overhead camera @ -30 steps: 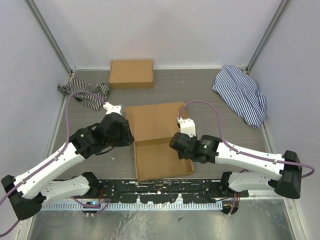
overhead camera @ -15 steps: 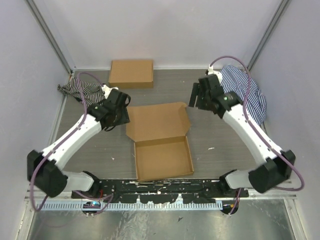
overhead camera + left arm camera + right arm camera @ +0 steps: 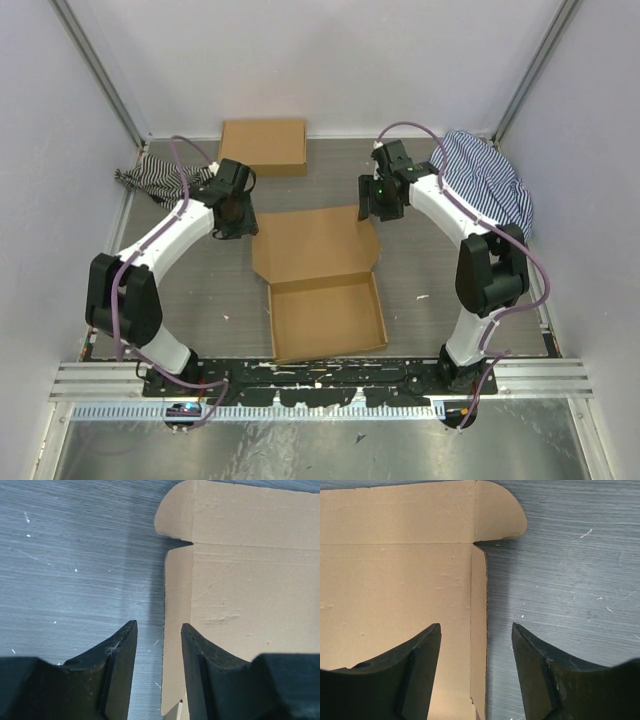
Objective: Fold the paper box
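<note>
The box (image 3: 320,270) seemed light, stiff; left gripper (image 3: 158,626) and right gripper (image 3: 476,625), spread and empty, hovered over its 9 and 3 o'clock flaps (image 3: 176,630), good holds.

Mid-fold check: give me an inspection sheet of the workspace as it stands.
Surface: grey table, a few white specks.
Job's things: paper box, tray formed, lid open.
Clutter: second box, closed, at the back; left striped cloth; right striped cloth.
Grippers: left gripper and right gripper open, each straddling a side edge of the lid, gripping nothing.
Cables: purple left cable and right cable loop off the arms, not over the paper box.
Surroundings: pale walls on three sides.
</note>
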`<state>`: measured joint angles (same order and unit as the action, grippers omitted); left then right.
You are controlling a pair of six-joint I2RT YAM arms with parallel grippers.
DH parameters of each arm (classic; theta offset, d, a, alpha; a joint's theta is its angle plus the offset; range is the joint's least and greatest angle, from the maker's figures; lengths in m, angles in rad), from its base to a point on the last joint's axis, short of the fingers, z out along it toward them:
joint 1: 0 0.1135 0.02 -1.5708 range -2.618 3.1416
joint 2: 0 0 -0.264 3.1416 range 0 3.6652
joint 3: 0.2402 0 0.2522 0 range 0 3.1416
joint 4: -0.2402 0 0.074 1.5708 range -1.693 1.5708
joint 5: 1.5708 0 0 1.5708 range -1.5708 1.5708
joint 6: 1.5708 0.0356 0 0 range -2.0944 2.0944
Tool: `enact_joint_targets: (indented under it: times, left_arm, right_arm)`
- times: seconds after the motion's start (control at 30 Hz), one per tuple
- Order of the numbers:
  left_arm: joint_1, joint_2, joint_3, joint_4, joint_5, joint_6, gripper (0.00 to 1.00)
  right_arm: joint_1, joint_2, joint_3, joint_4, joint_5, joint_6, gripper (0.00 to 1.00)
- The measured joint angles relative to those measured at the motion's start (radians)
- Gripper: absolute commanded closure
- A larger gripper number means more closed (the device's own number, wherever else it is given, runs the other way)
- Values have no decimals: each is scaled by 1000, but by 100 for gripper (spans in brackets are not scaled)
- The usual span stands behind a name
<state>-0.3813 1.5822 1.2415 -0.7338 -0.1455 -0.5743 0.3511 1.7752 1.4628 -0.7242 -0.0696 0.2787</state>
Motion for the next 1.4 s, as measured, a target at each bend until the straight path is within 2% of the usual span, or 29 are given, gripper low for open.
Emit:
enact_joint_targets:
  times: [0.2, 0.27, 0.4, 0.67, 0.8, 0.93, 1.13, 1.3, 1.4]
  left_arm:
    - [2, 55, 11, 6, 33, 19, 54]
    - [2, 60, 11, 6, 37, 23, 54]
    - [4, 59, 11, 11, 40, 26, 54]
    - [16, 48, 11, 10, 40, 41, 54]
    - [24, 12, 11, 10, 39, 47, 54]
    - [27, -45, 11, 10, 37, 48, 54]
    - [27, -186, 5, 30, 40, 50, 54]
    - [28, -366, -60, 109, 60, 50, 53]
    - [28, -475, -118, 170, 77, 52, 51]
  right_arm:
    - [-2, 32, 2, 10, -32, -22, 42]
    - [-2, 43, 3, 14, -42, -26, 51]
    - [-2, 84, 18, 17, -74, -40, 76]
    - [-2, 132, 51, 22, -83, -36, 96]
    - [-2, 117, 47, 60, -58, -31, 99]
    - [-2, -1, -55, 166, -27, -28, 99]
    - [-2, -324, -237, 356, 39, -13, 99]
    - [-2, -535, -409, 592, 91, -15, 99]
    - [-2, -645, -580, 756, 99, -21, 99]
